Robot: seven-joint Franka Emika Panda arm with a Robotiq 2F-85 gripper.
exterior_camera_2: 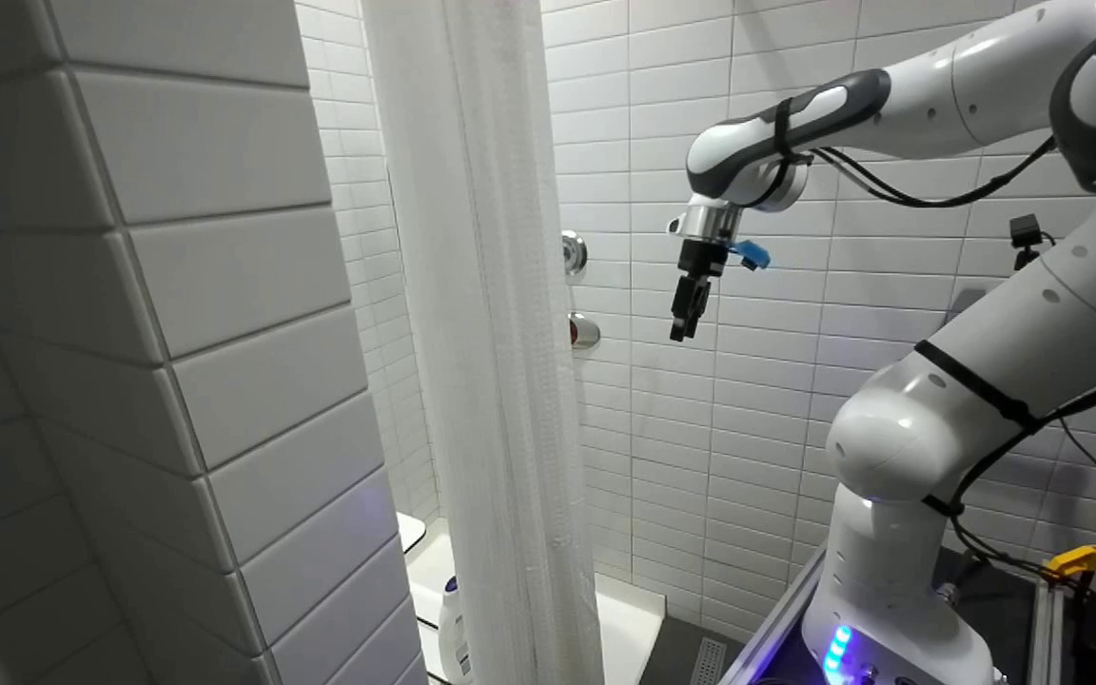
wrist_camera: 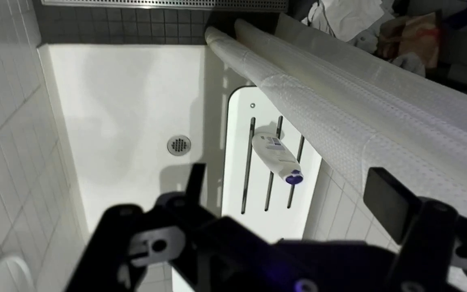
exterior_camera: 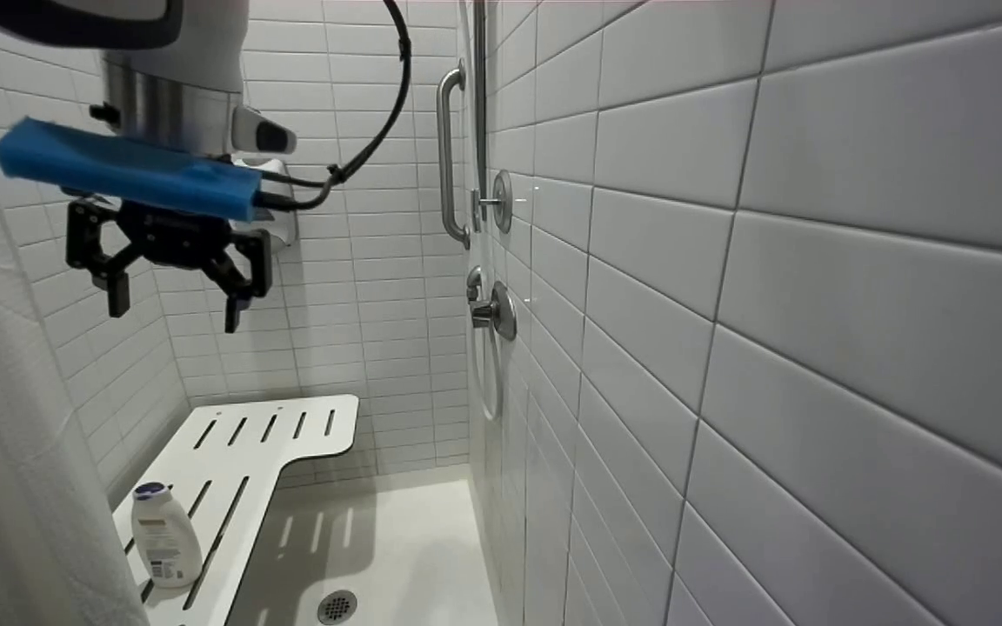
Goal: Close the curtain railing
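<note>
The curtain is a tall white sheet with soft vertical folds, bunched together. It hangs at the left edge of an exterior view (exterior_camera: 14,391) and left of centre in an exterior view (exterior_camera_2: 500,333). In the wrist view the curtain (wrist_camera: 318,113) runs diagonally across the upper right. The curtain rail is out of view. My gripper (exterior_camera: 176,317) is open, empty and pointing down. In an exterior view the gripper (exterior_camera_2: 686,333) is apart from the curtain, to its right. In the wrist view the gripper (wrist_camera: 292,186) has its right finger overlapping the curtain's lower part in the picture.
A white slotted shower bench (exterior_camera: 318,426) stands below, with a white bottle (exterior_camera: 166,539) on it. A grab bar (exterior_camera: 446,156) and shower valve (exterior_camera: 501,311) are on the tiled wall (exterior_camera: 814,304). A tiled corner (exterior_camera_2: 225,381) stands left of the curtain. Clutter (wrist_camera: 412,40) lies beyond the curtain.
</note>
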